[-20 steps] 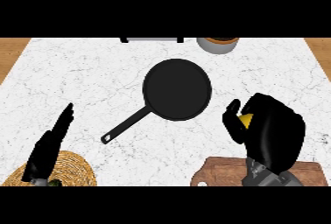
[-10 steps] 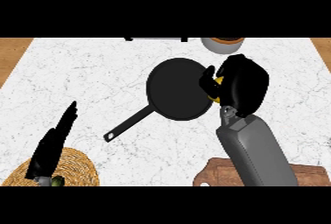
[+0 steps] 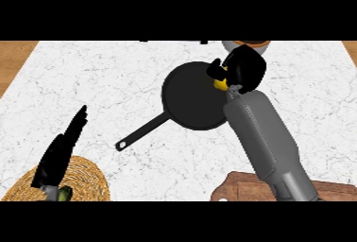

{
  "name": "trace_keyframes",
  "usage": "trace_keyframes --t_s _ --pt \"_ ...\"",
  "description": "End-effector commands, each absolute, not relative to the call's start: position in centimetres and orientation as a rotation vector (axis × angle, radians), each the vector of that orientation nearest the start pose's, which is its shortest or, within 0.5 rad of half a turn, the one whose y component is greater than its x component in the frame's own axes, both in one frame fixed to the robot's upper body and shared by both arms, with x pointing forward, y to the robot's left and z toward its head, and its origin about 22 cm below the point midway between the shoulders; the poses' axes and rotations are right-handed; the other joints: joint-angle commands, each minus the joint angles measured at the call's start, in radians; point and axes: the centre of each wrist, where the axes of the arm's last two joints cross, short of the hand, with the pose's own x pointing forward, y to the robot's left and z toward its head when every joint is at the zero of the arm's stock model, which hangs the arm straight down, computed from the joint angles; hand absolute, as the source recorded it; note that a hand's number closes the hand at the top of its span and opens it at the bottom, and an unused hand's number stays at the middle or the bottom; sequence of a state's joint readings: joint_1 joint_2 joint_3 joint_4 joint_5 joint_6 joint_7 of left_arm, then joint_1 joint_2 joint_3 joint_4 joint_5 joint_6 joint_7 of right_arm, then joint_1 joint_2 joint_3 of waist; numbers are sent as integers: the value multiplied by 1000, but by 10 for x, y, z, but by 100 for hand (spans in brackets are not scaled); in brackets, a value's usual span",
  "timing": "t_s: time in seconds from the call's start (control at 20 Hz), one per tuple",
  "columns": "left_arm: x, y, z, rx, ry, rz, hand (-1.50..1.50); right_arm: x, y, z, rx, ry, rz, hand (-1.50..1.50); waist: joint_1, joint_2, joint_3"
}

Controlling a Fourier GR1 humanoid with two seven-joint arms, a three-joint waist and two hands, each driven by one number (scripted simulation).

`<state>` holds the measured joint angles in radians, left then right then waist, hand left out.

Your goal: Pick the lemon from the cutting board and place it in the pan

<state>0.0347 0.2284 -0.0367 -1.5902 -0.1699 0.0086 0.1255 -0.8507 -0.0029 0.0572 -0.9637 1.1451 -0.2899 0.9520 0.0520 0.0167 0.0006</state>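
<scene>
My right hand point(image 3: 242, 67) is over the far right rim of the black pan point(image 3: 188, 99), fingers curled round the yellow lemon point(image 3: 221, 84). Only a small part of the lemon peeks out under the palm. The pan lies in the middle of the white marble counter, its long handle point(image 3: 143, 133) pointing toward the lower left. The brown wooden cutting board point(image 3: 244, 189) is at the bottom right, partly hidden by my right forearm. My left hand point(image 3: 61, 152) rests at the lower left with fingers straight, holding nothing.
A round woven mat point(image 3: 83, 182) lies under my left hand at the bottom left, with a small green thing point(image 3: 64, 194) on it. A grey pot with a brown top point(image 3: 250, 45) stands at the counter's back edge, just behind my right hand.
My right hand has carried the lemon up from beside the cutting board and forward to the pan's far right rim. The view has shifted a little. The left hand stays still.
</scene>
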Motion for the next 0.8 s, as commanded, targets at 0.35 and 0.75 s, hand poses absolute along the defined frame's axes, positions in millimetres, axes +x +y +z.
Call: trace_keyframes --t_s 0.35,0.75 --pt "244 265 18 250 -1422 -344 0 430 -121 69 -849 -928 159 -150 59 20 3" --pt "249 263 14 259 -1436 -331 0 432 -125 60 -828 -1187 -83 -150 59 21 3"
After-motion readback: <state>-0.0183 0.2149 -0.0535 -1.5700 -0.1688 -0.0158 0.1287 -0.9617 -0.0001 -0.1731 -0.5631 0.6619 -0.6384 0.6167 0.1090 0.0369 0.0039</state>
